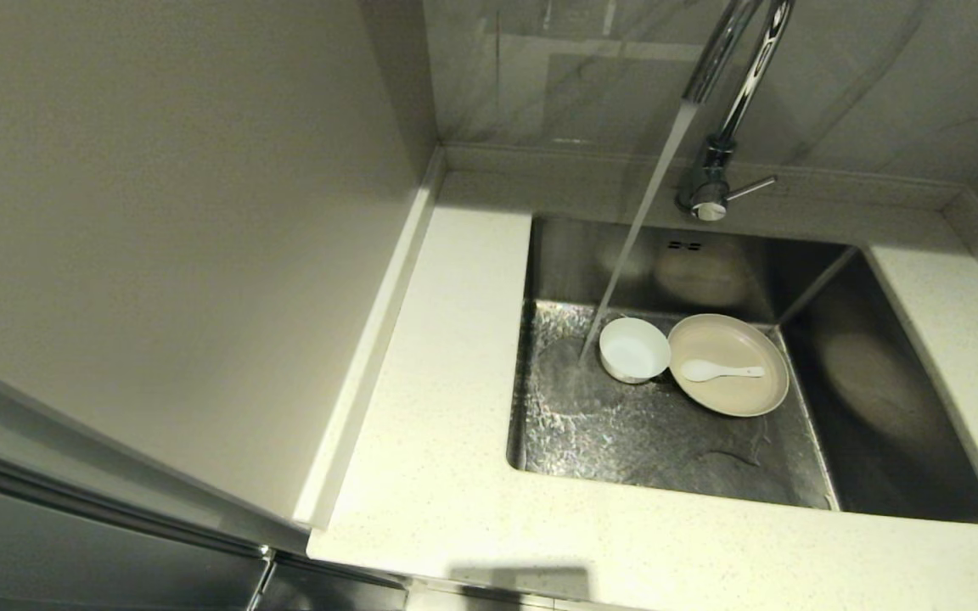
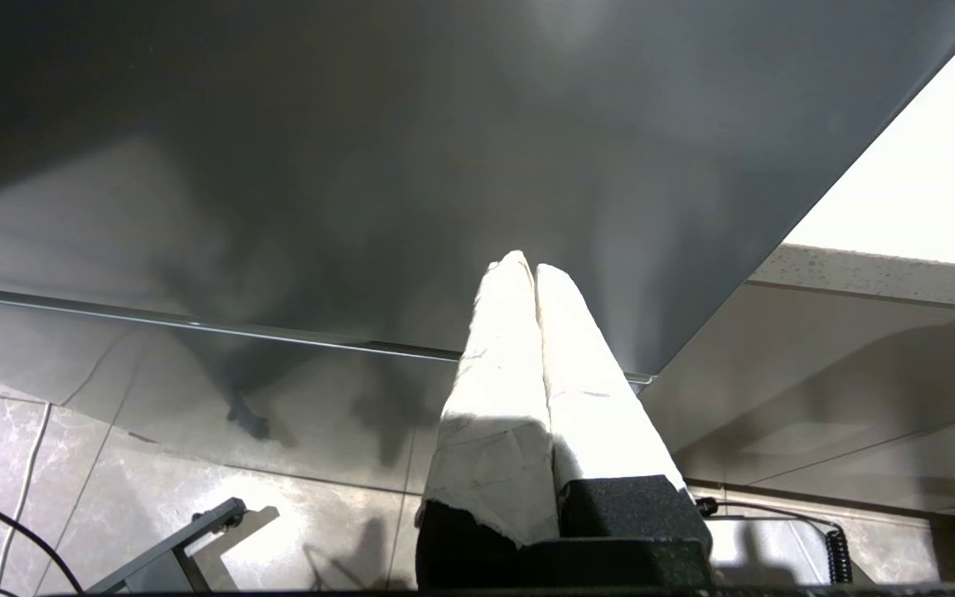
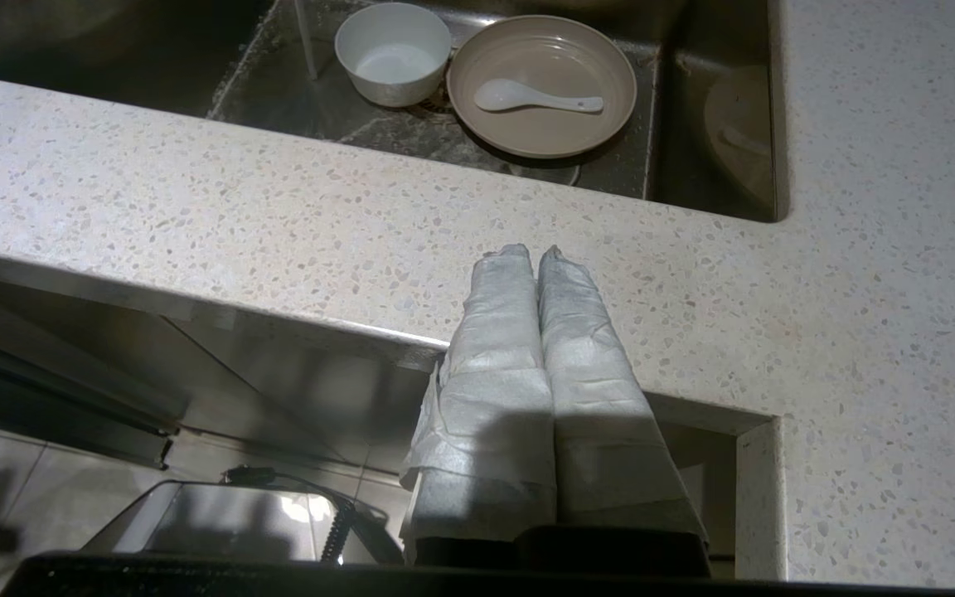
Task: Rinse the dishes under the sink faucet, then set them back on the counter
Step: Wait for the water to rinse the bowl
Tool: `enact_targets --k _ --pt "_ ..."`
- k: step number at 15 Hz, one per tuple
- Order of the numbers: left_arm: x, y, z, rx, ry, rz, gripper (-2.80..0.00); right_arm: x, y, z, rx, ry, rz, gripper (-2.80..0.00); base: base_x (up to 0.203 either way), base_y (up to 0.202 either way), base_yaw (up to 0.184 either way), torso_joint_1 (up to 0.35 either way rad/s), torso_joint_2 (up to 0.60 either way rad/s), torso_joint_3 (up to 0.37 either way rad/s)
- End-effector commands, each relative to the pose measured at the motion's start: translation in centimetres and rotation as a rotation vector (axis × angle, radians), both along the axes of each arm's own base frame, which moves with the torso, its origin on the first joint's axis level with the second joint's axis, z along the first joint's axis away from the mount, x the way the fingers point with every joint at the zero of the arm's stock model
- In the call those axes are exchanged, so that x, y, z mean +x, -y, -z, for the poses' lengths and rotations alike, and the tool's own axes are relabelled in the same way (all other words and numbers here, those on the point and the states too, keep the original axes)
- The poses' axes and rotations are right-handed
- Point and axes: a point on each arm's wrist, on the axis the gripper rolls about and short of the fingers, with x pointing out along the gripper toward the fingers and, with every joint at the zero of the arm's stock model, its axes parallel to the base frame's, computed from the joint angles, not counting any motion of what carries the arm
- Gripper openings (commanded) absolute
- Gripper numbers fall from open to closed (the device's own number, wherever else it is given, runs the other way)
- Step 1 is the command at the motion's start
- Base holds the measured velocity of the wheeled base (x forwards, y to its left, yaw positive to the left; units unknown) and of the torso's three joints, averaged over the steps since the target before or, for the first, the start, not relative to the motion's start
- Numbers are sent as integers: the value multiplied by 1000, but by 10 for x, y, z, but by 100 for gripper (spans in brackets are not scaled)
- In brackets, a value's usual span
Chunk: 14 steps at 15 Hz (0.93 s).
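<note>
Water runs from the sink faucet (image 1: 714,182), whose top is cut off by the head view's edge, onto the floor of the sink (image 1: 625,433) just beside the small white bowl (image 1: 633,349). The bowl touches the cream plate (image 1: 731,395), and the white spoon (image 1: 720,370) lies in the plate. The drain is hidden under them. The right gripper (image 3: 537,250), jaws together and empty, hangs before the counter (image 1: 438,475). The left gripper (image 2: 525,259), also closed, is low beside a grey panel (image 2: 361,166).
</note>
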Motion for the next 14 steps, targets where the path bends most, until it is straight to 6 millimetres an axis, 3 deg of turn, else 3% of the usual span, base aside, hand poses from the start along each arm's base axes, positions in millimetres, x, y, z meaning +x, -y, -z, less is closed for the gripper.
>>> enact_targets --k 1,14 --pt "0 0 0 -1 4 -1 -280 0 0 0 0 -2 -1 -280 0 0 0 0 0 0" --pt "0 0 0 -1 4 -1 -280 0 0 0 0 -2 -1 -280 0 0 0 0 0 0"
